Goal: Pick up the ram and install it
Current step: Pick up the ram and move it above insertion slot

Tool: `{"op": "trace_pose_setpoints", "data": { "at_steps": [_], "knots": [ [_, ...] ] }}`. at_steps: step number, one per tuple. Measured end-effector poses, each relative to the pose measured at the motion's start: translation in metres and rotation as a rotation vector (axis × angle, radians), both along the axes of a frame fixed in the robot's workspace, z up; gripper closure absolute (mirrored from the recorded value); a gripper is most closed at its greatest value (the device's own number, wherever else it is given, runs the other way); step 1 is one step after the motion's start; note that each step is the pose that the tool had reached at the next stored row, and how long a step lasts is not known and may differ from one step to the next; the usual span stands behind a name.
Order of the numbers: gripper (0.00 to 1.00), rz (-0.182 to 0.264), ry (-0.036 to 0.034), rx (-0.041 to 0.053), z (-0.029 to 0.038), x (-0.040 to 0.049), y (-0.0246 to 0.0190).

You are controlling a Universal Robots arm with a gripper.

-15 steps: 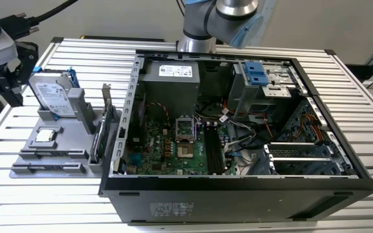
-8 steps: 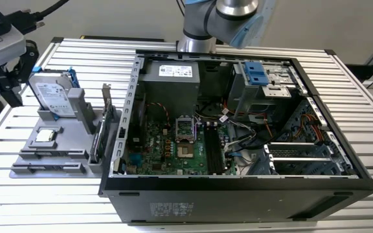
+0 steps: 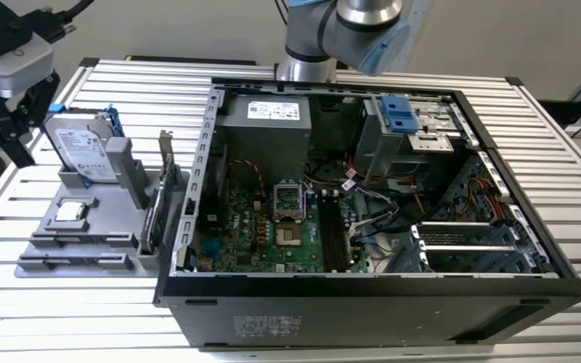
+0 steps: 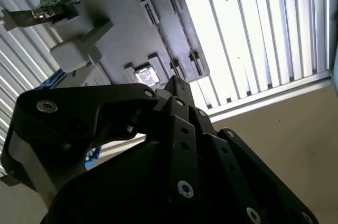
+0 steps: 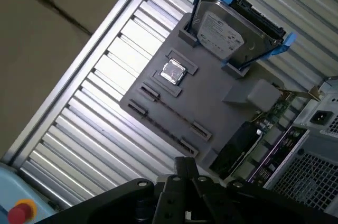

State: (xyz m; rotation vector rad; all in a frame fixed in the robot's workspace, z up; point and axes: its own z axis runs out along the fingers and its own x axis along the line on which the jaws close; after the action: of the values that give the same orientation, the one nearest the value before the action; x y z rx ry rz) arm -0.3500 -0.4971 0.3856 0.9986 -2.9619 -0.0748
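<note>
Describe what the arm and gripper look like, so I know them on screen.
The arm is silver-grey tubing with light blue joint caps. The gripper is matte black, built of jointed links studded with silver screws. In the exterior view a grey housing with black cables sits above it.

Grey tray [image 5: 211,105], blue-framed silver hard drive [image 5: 227,31], black gripper [image 5: 185,168], ribbed silver table [image 5: 105,108]

Open computer case [image 3: 371,310] on slatted table [image 3: 129,83]; grey fixture [image 3: 88,233] holds hard drive [image 3: 79,151], processor [image 3: 72,213].
</note>
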Motion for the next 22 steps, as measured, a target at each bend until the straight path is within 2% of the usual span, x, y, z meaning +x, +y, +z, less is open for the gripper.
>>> {"op": "trace_pose_setpoints", "data": {
  "at_steps": [22],
  "knots": [
    [1.00,0.400,0.0000,0.0001,-0.0001,0.0000,0.0000]
  ]
}}
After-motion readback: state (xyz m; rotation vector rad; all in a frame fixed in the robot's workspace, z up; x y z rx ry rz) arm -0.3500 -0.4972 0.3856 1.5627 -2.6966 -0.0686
